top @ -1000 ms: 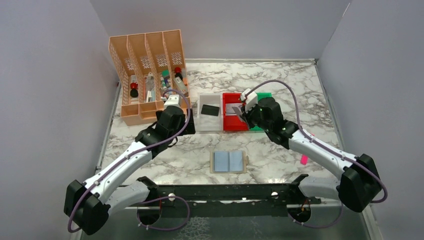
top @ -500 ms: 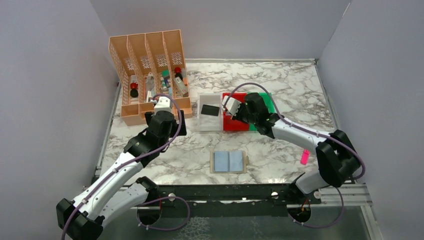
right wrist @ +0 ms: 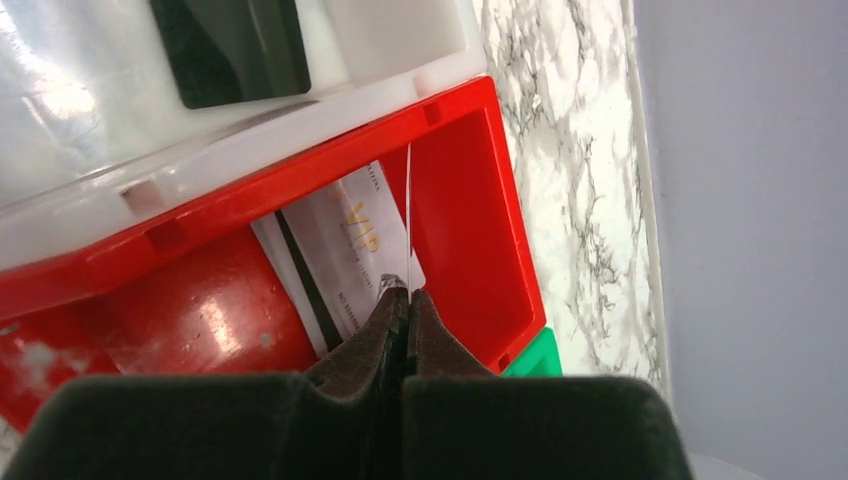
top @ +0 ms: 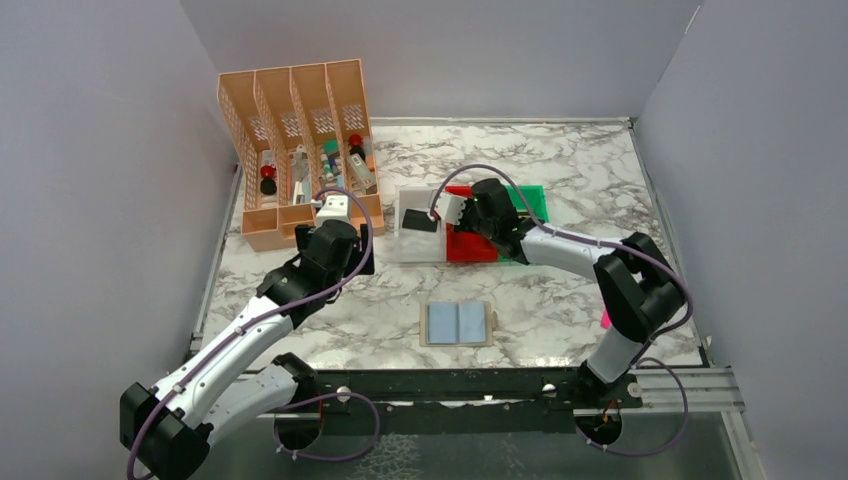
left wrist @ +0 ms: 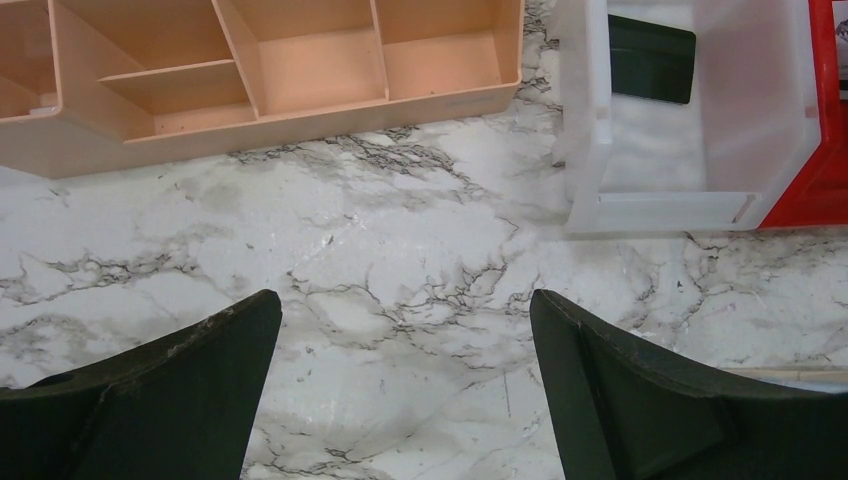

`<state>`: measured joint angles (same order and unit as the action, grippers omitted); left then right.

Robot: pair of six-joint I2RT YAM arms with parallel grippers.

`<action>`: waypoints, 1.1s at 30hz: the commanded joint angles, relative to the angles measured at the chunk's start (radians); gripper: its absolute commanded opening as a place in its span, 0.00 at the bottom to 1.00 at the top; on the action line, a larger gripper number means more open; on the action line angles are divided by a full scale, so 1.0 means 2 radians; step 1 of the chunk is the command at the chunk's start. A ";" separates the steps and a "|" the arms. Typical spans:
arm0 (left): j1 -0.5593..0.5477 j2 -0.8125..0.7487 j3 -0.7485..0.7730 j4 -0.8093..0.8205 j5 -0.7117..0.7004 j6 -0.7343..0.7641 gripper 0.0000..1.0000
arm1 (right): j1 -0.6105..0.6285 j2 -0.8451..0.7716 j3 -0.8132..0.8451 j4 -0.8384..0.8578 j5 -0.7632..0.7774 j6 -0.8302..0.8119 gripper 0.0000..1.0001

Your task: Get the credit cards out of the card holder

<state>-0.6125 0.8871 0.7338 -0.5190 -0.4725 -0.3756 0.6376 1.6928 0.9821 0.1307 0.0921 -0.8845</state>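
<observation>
The card holder [top: 458, 323] lies open on the marble near the front, with no card showing on its blue-grey panels. A black card [top: 421, 220] lies in the white bin [top: 415, 247]; it also shows in the left wrist view [left wrist: 650, 45]. My right gripper [right wrist: 405, 295] is shut on a thin card [right wrist: 409, 200] seen edge-on, held over the red bin [right wrist: 460, 200]. A silver-grey card [right wrist: 350, 250] with a dark stripe lies in that bin. My left gripper [left wrist: 405, 310] is open and empty above bare marble, left of the white bin.
The orange slotted organizer [top: 300, 150] stands at the back left, close to my left gripper [top: 345, 250]. A green bin [top: 530, 200] sits right of the red bin [top: 462, 247]. A pink marker [top: 606, 318] lies at the right. Grey walls close in three sides.
My right gripper has swung left and reached farther over the red bin with the card held. My left arm has drawn back a little from the white bin.
</observation>
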 commanded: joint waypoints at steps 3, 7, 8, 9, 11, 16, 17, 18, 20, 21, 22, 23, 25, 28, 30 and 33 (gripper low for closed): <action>0.002 -0.001 0.005 -0.004 -0.015 0.008 0.99 | 0.001 0.036 0.028 0.037 0.025 -0.019 0.02; 0.002 0.003 0.005 -0.004 -0.014 0.008 0.99 | 0.001 0.053 0.023 0.059 0.032 -0.027 0.03; 0.002 0.003 0.006 -0.004 -0.014 0.008 0.99 | 0.001 0.058 0.025 0.060 0.033 -0.028 0.03; 0.002 0.004 0.006 -0.005 -0.015 0.008 0.99 | 0.001 0.062 0.026 0.060 0.032 -0.029 0.03; 0.002 0.006 0.006 -0.005 -0.016 0.009 0.99 | 0.001 0.070 0.025 0.063 0.036 -0.028 0.04; 0.003 0.008 0.006 -0.006 -0.016 0.009 0.99 | 0.001 0.074 0.024 0.058 0.031 -0.024 0.07; 0.003 0.008 0.006 -0.006 -0.017 0.009 0.99 | 0.001 0.074 0.026 0.050 0.027 -0.022 0.07; 0.002 0.009 0.005 -0.006 -0.016 0.009 0.99 | 0.001 0.074 0.028 0.044 0.023 -0.019 0.07; 0.003 0.011 0.006 -0.006 -0.013 0.008 0.99 | 0.001 0.073 0.030 0.035 0.020 -0.011 0.10; 0.002 0.012 0.006 -0.006 -0.011 0.009 0.99 | 0.001 0.070 0.030 0.031 0.016 -0.007 0.14; 0.003 0.014 0.006 -0.006 -0.010 0.009 0.99 | 0.001 0.069 0.028 0.029 0.014 -0.007 0.16; 0.003 0.016 0.007 -0.006 -0.009 0.010 0.99 | 0.001 0.068 0.027 0.028 0.014 -0.007 0.16; 0.002 0.019 0.007 -0.007 -0.008 0.011 0.99 | 0.001 0.068 0.027 0.021 0.015 -0.005 0.19; 0.003 0.019 0.007 -0.007 -0.008 0.011 0.99 | 0.001 0.064 0.023 0.026 0.018 -0.003 0.20; 0.002 0.019 0.007 -0.008 -0.007 0.011 0.99 | 0.000 0.059 0.017 0.035 0.017 0.000 0.23; 0.003 0.020 0.007 -0.008 -0.007 0.011 0.99 | 0.000 0.053 0.017 0.025 0.005 0.003 0.35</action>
<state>-0.6106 0.9268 0.7338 -0.5236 -0.4793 -0.3676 0.6376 1.8317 1.0142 0.1848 0.1375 -0.8974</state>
